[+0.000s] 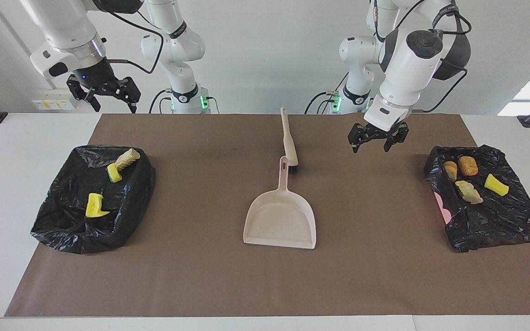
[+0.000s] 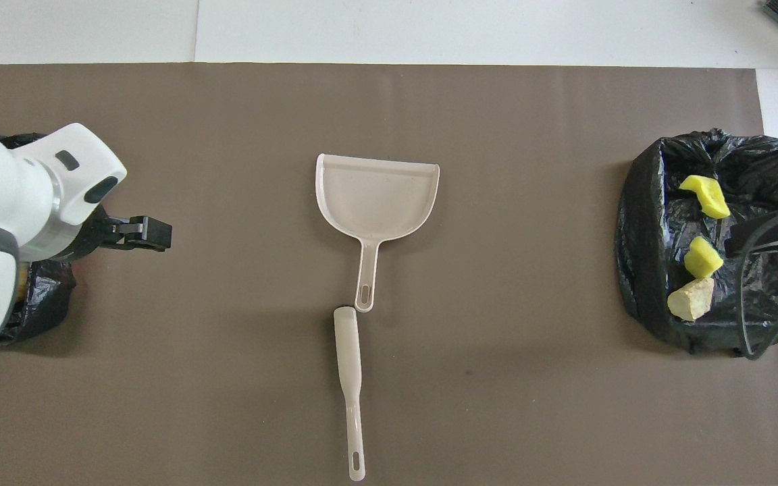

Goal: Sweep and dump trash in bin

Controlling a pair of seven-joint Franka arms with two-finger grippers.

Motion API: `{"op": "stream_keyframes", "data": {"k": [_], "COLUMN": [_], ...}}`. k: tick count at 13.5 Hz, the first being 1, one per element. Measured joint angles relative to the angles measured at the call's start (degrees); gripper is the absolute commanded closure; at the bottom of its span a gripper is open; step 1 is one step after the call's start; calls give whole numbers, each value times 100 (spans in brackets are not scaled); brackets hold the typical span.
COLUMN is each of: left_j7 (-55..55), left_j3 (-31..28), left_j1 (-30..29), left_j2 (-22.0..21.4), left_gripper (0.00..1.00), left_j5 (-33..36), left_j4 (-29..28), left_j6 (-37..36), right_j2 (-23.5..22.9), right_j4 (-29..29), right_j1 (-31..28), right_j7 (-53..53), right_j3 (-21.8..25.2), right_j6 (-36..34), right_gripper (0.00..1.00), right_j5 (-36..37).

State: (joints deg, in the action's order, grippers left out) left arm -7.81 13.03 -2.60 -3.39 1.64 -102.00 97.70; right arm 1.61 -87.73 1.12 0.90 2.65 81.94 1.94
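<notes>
The trash [image 1: 469,180] lies in both black-lined bins, at frame left [image 1: 53,220] and frame right [image 1: 499,220], and looks light, soft and crumbly, best pinched gently across each lump's middle; left gripper [image 1: 377,139] and right gripper [image 1: 104,94] hover with jaws open, empty.

Nothing readable is showing up anywhere here, honestly. The arms are carrying some dark bands with tiny lettering, but I'm not making out a single word of it in either view.
</notes>
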Motion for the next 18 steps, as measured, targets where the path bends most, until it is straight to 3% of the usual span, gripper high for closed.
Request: {"op": "stream_keyframes", "data": {"k": [3, 7, 15, 18], "left_j7": [441, 483, 802, 842], "left_j3": [-34, -78, -146, -221], "left_j1": [-389, -455, -479, -623], "left_j2": [-45, -81, -97, -108], "left_gripper": [0, 0, 0, 0], "left_j5": [0, 0, -11, -332], "left_j4": [177, 222, 268, 671], "left_j6": [-359, -714, -562, -524], "right_j2": [0, 0, 0, 0], "right_j4": [0, 0, 0, 0], "right_j1": [0, 0, 0, 0], "right_j7": [0, 0, 0, 0], "right_j3": [0, 0, 0, 1], "right_j6": [0, 0, 0, 0], "right_gripper": [0, 0, 0, 0], "right_j5": [0, 0, 0, 0]}}
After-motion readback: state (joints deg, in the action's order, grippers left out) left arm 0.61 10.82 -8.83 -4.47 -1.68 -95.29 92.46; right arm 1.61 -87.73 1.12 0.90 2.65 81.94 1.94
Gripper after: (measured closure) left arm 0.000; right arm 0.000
